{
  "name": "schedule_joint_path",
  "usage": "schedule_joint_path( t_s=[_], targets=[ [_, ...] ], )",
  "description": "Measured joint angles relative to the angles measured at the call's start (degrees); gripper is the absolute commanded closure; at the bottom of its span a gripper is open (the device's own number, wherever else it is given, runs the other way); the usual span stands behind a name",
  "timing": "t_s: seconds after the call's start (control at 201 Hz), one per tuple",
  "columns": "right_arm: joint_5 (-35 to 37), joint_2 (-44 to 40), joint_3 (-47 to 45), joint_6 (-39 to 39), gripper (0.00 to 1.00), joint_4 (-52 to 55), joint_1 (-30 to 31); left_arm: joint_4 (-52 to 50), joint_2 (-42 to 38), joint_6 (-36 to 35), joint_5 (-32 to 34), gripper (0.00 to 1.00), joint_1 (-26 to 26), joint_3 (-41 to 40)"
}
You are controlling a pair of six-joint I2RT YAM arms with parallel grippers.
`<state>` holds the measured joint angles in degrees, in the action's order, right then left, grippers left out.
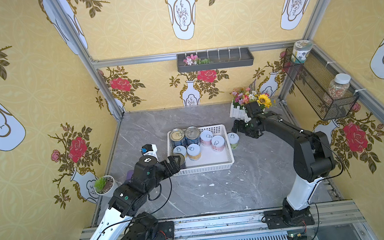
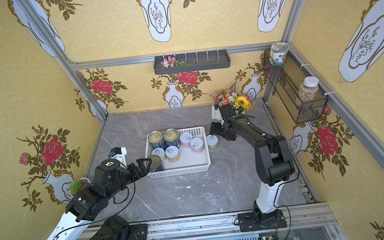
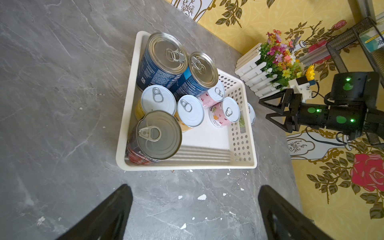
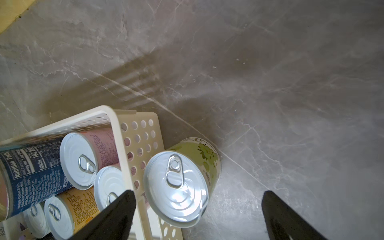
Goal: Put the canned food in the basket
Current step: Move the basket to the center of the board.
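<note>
The white basket [image 1: 203, 170] [image 2: 179, 171] [image 3: 187, 166] holds several cans: two blue-labelled ones [image 1: 177, 136] at its far left, small pink [image 1: 206, 137] and yellow [image 1: 193, 151] ones, and a large red-labelled can [image 3: 155, 135] [image 2: 155, 163] in its near-left corner. A small green-labelled can [image 1: 233, 140] [image 2: 212, 142] [image 4: 178, 187] stands on the table, against the outside of the basket's right wall. My left gripper [image 1: 175, 162] [image 3: 195, 207] is open and empty beside the near-left corner. My right gripper [image 1: 236, 128] [image 4: 199, 207] hangs open just behind the green can, not touching it.
A white picket flower box [image 1: 239, 111] stands right behind the right arm's wrist. A black wire mesh basket [image 1: 315, 84] with jars hangs on the right wall. A small potted plant [image 1: 103, 184] sits at the table's left edge. White flecks [image 3: 201, 197] dot the grey table.
</note>
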<state>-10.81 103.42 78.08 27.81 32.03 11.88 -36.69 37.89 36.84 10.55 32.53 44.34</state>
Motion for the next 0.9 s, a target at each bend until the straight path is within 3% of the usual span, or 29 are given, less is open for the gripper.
schedule_joint_path(
  t_s=[0.384,0.902],
  targets=[
    [-4.76,7.04,3.82,-1.95,0.02,0.90,0.44,0.00,0.85,0.00,-0.07,0.00,0.00,0.00],
    [-0.02,11.26,8.87,-3.69,0.06,4.55,3.06,0.00,0.94,0.00,-0.31,0.00,0.04,0.00]
  ],
)
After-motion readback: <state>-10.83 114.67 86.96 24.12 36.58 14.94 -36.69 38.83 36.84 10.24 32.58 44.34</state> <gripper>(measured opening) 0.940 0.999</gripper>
